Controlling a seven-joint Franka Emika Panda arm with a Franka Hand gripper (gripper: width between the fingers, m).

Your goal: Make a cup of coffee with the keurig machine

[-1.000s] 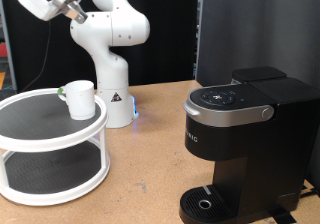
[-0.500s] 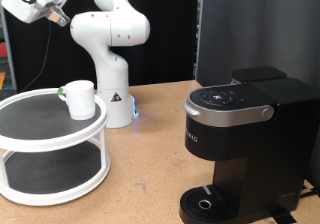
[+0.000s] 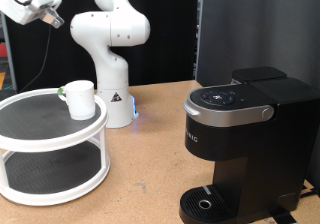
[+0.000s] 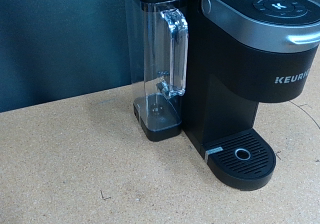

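Observation:
The cup [image 3: 79, 98], a small white mug, stands upright on the top tier of a round white two-tier stand [image 3: 40, 134] at the exterior view's left. Its handle is green. The keurig machine [image 3: 235, 139] stands at the exterior view's right with its lid down. It also shows in the wrist view [image 4: 250, 64], with its round drip tray [image 4: 243, 159] bare and a clear water tank [image 4: 162, 59] at its side. My gripper [image 3: 48, 17] is high in the exterior view's top left corner, well above the stand. Its fingers do not show in the wrist view.
The arm's white base [image 3: 112, 94] stands behind the stand on the brown tabletop [image 3: 150, 174]. A dark panel [image 3: 250, 29] rises behind the machine. The stand's lower tier [image 3: 45, 174] holds nothing that I can see.
My gripper has moved towards the exterior view's left, staying high. The cup and the machine have not moved.

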